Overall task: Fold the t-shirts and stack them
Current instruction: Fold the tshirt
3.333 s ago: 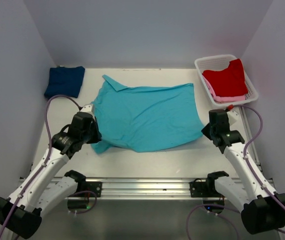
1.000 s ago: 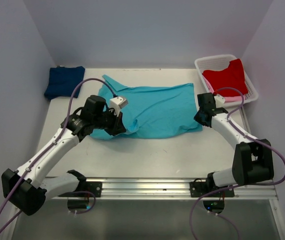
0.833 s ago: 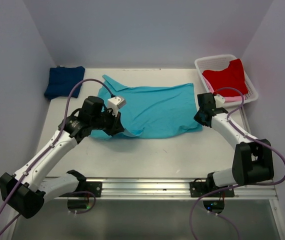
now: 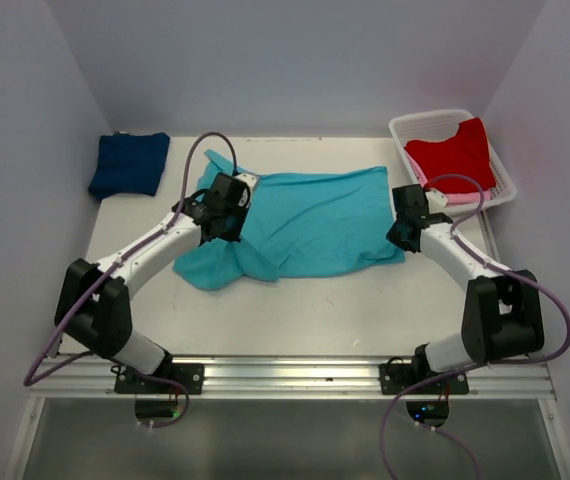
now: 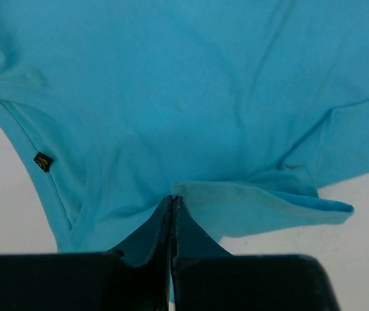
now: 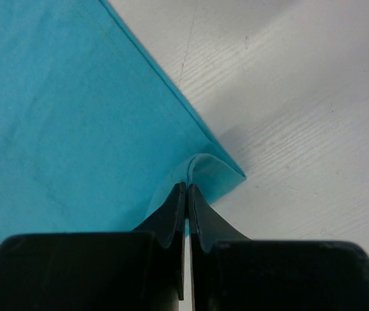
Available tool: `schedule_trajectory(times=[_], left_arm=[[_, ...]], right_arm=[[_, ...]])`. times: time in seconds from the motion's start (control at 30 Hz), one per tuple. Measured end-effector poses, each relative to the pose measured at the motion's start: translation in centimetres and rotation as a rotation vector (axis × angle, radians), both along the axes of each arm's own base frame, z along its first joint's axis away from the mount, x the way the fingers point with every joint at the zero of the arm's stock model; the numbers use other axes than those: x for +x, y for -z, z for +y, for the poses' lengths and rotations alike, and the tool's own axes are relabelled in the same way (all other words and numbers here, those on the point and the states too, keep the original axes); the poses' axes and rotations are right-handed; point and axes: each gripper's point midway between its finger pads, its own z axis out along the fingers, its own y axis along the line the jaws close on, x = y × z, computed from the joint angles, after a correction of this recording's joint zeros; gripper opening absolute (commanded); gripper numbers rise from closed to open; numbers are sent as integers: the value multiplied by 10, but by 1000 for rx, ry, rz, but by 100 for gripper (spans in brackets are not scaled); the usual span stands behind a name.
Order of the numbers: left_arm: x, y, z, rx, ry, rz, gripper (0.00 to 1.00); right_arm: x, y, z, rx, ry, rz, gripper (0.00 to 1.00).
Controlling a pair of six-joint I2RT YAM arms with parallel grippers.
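Observation:
A turquoise t-shirt (image 4: 315,220) lies partly folded in the middle of the table. My left gripper (image 4: 227,215) is shut on a fold of it near its left side; the left wrist view shows the pinched cloth (image 5: 236,207) at the fingertips. My right gripper (image 4: 402,232) is shut on the shirt's right front corner, which curls up in the right wrist view (image 6: 213,172). A folded navy t-shirt (image 4: 128,163) lies at the far left corner. A red t-shirt (image 4: 452,155) lies on a pink one (image 4: 445,198) in the basket.
The white slotted basket (image 4: 505,180) stands at the far right corner. Grey walls close in left, right and back. A metal rail (image 4: 285,375) runs along the near edge. Bare table (image 4: 315,310) shows in front of the shirt.
My left gripper has carried the shirt's left front part up and inward over the shirt, toward the far side. The right gripper moved to the right corner and stays there.

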Motion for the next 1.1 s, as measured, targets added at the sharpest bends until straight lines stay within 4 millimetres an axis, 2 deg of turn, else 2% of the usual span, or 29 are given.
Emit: schedule_trajectory(times=[0.23,0.37,0.6,0.93,1.1], left_arm=[[44,7,6,100,-87,-51,0],[63,-3,19,136,-156,-108,0],[89,-26,40,168,-252,-214,0],[116,-46,36,168,-250,-301,0],[129,-39,35,178,-247,-302,0]], right_arm=[[13,0,2,-8,-6,9,0],[21,-5,2,-12,-9,-2,0],[23,-4,1,-23,-12,4,0],[25,-2,-3,-48,-3,11,0],[29,4,-3,-51,-2,27,0]])
